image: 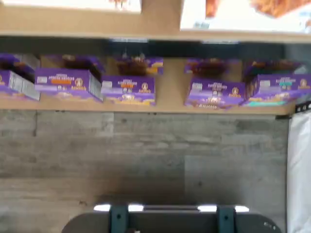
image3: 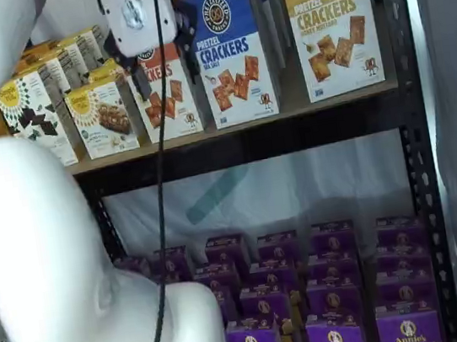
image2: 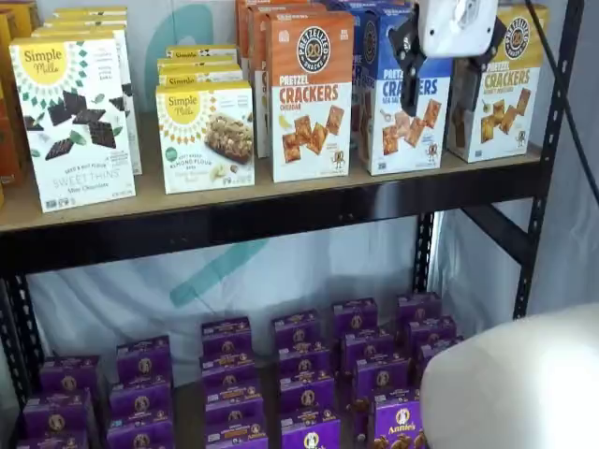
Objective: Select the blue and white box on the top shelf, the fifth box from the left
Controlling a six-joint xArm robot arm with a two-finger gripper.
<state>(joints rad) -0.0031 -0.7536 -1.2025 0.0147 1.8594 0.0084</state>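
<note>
approach step: white-bodied hand (image2: 436, 79) with black fingers hangs open before the tall blue and white pretzel cracker box (image2: 401, 117).
box stands on the tan wooden top shelf (image2: 281, 192), between orange-topped and yellow-topped cartons; next, probably push straight in to straddle it.

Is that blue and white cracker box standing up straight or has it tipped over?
Upright. In both shelf views the blue and white box stands on its base on the top shelf, its front facing out, level with the neighbouring cartons.
</note>
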